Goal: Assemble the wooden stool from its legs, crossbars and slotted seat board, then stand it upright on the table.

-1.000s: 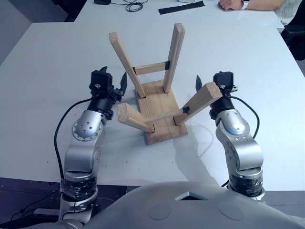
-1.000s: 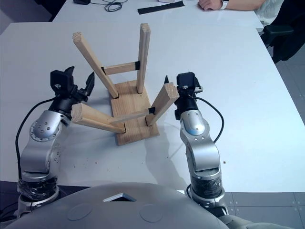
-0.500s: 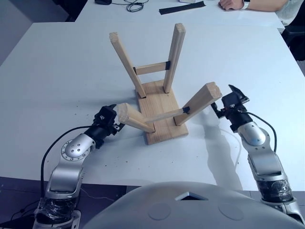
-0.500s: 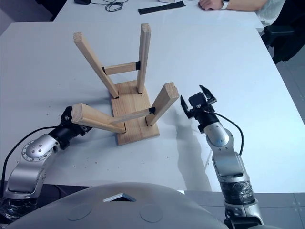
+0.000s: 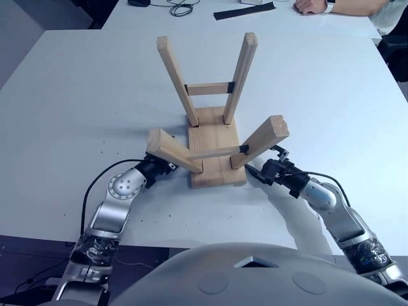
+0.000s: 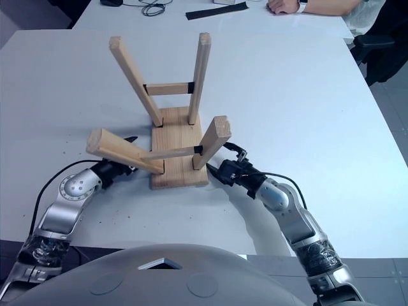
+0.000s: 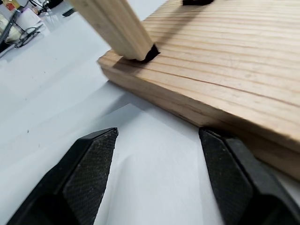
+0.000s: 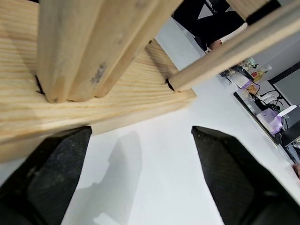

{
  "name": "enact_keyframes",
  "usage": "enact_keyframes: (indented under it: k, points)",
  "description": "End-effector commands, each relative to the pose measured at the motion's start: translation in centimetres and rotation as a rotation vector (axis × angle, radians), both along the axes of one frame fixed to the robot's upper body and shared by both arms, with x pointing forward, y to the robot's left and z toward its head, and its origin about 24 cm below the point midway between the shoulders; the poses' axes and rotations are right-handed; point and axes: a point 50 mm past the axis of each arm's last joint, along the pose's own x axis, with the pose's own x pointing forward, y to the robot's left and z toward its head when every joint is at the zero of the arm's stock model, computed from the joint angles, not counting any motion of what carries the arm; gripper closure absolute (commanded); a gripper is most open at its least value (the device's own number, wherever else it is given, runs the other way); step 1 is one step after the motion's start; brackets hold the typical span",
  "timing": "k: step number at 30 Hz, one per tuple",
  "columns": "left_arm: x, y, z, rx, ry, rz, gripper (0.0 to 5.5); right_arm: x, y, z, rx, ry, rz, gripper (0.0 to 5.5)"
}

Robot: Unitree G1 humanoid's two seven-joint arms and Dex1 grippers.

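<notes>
The wooden stool (image 5: 224, 118) is set upside down in the middle of the table (image 5: 76, 95). Its seat board (image 5: 217, 175) is laid flat, with the long side running from near to far. The two far legs (image 5: 177, 80) are pointed up, and the two near legs (image 5: 260, 141) are tipped toward the near side. The left gripper (image 7: 158, 132) is held wide open at the board's near left corner, and the right gripper (image 8: 140, 129) is held wide open at the near right corner. Nothing is gripped by either.
</notes>
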Motion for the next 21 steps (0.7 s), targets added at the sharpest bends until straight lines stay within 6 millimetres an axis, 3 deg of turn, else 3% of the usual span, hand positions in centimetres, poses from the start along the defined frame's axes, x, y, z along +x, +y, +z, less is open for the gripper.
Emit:
enact_keyframes:
  k: [1,7,13,17,21]
  points:
    - [1.1,-3.1,-0.6,-0.066,0.003,-0.109,2.27,0.6,1.5,0.5,0.059,-0.019,0.005,1.57]
    - [2.1,-3.2,-0.5,-0.112,-0.027,-0.053,2.27,2.2,-0.2,0.7,0.059,-0.049,-0.146,1.57]
    - [2.1,2.3,1.9,-0.118,-0.157,0.223,2.27,2.2,-2.8,2.5,0.161,-0.063,-0.395,1.57]
    - [-0.1,5.8,4.9,-0.136,-0.257,0.440,2.27,1.2,-3.8,4.5,0.301,-0.036,-0.576,1.57]
    - [-3.8,5.3,7.9,-0.234,-0.343,0.608,2.27,0.9,-6.6,6.7,0.433,-0.070,-0.862,1.57]
